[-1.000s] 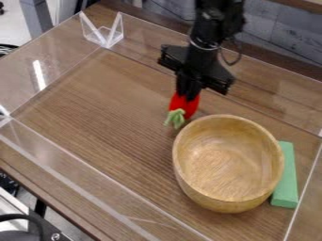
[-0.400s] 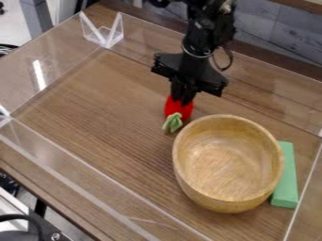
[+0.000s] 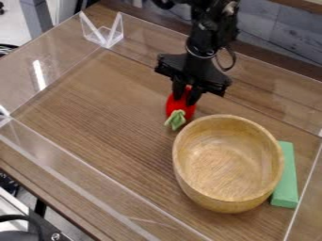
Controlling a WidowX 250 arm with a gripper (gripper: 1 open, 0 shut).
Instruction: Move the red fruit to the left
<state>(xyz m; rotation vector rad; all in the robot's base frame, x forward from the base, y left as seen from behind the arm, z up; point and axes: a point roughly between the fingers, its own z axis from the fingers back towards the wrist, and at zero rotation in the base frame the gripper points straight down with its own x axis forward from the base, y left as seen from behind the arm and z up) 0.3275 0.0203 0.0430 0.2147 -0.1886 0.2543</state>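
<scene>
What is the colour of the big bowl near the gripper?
Light tan, like pale wood; the bowl shows in the camera view.

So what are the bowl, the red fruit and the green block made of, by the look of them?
The bowl looks like wood, smooth and lightly polished, going by its even tan colour and soft sheen. The red fruit is probably soft fabric or felt, given its matte red. The green block has a flat, pale, even colour; it could be plastic, foam or painted wood.
</scene>
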